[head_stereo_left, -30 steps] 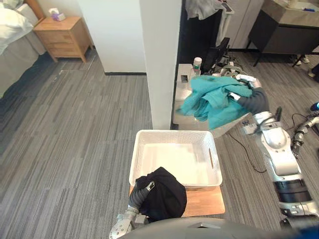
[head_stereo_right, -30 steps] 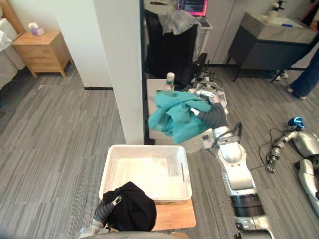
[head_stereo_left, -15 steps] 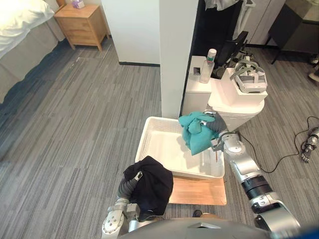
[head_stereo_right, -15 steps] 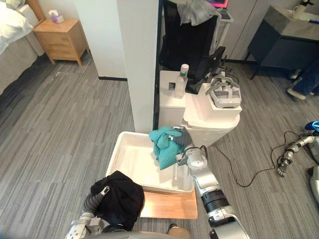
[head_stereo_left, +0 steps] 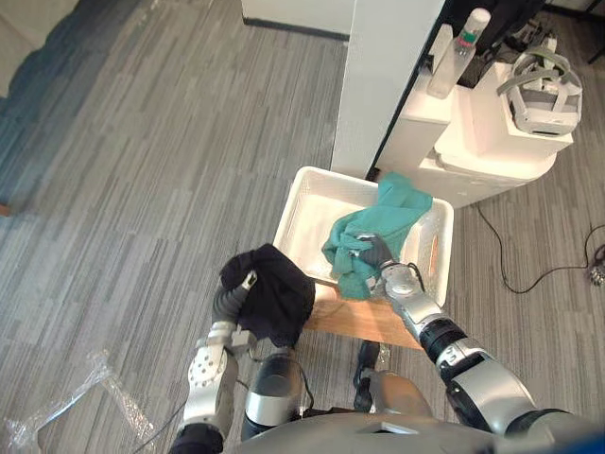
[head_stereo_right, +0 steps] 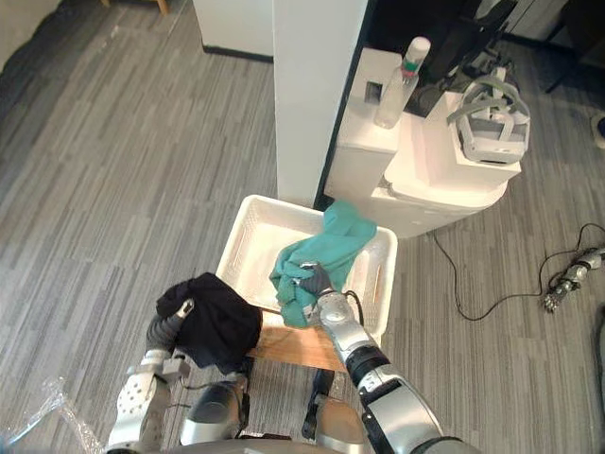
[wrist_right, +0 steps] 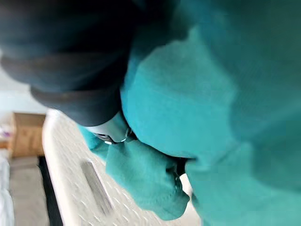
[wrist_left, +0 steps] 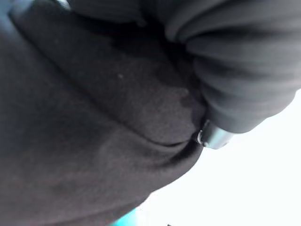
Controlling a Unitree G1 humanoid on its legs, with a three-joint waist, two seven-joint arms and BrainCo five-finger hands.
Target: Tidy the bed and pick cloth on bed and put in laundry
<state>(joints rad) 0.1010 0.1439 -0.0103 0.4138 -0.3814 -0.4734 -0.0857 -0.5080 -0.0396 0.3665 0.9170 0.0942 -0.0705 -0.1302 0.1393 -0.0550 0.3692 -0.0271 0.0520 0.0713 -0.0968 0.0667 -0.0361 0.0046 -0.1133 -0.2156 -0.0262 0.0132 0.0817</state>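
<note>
Right hand [head_stereo_left: 376, 255] is closed on a teal cloth [head_stereo_left: 383, 216], its fingers [head_stereo_right: 304, 280] curled into the bunched fabric at the near rim of a white laundry basket [head_stereo_left: 293, 216]. From that bunch the teal cloth runs up across the inside of the basket toward its far right corner, and a lower fold hangs just over the near rim. In the right wrist view the same cloth wraps close round the dark ribbed cover, with the basket's perforated wall past it.

Left hand [head_stereo_left: 248, 281] is buried in a black cloth [head_stereo_left: 279, 298], which is held up off the floor just beside the basket's near left corner. The black fabric covers the hand, so I cannot tell how it grips.

The basket stands on a small wooden worktop [head_stereo_left: 345, 320] on a grey plank floor [head_stereo_left: 142, 189]. Behind the basket rises a white pillar [head_stereo_left: 388, 76]. To its right, a low white cabinet [head_stereo_left: 421, 137] carries a clear bottle [head_stereo_left: 461, 52], and a white headset [head_stereo_left: 541, 90] rests on a rounded white stand next to it. Crumpled clear plastic [head_stereo_left: 57, 416] lies on the floor near the left arm.
</note>
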